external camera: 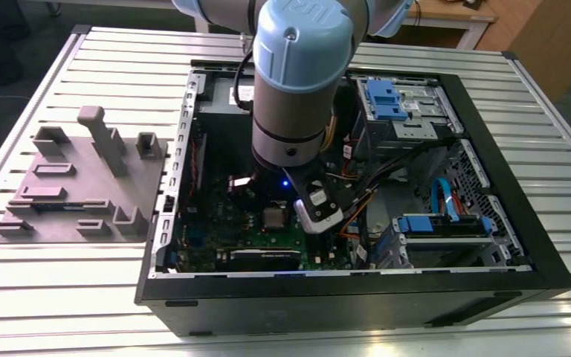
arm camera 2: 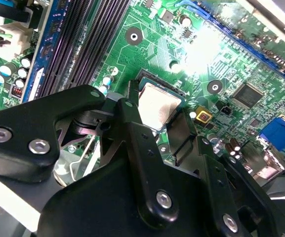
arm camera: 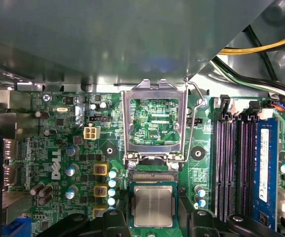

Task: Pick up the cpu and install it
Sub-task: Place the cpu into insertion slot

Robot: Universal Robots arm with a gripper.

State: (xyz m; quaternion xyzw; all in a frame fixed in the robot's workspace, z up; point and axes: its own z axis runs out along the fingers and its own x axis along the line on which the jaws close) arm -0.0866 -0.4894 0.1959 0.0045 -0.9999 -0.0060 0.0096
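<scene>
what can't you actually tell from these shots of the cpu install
Seating: whether the small flat silvery square cpu is seated on the green motherboard or hangs just above it; the black gripper covers its sides in both wrist views.
Exterior view: the grey and blue robot arm blocks much of that motherboard.
First wrist view: a large grey surface hides whatever lies beyond the open metal socket frame.

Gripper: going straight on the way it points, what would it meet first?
The cpu at the socket, straight ahead of the gripper; whether they touch is unclear.
</scene>
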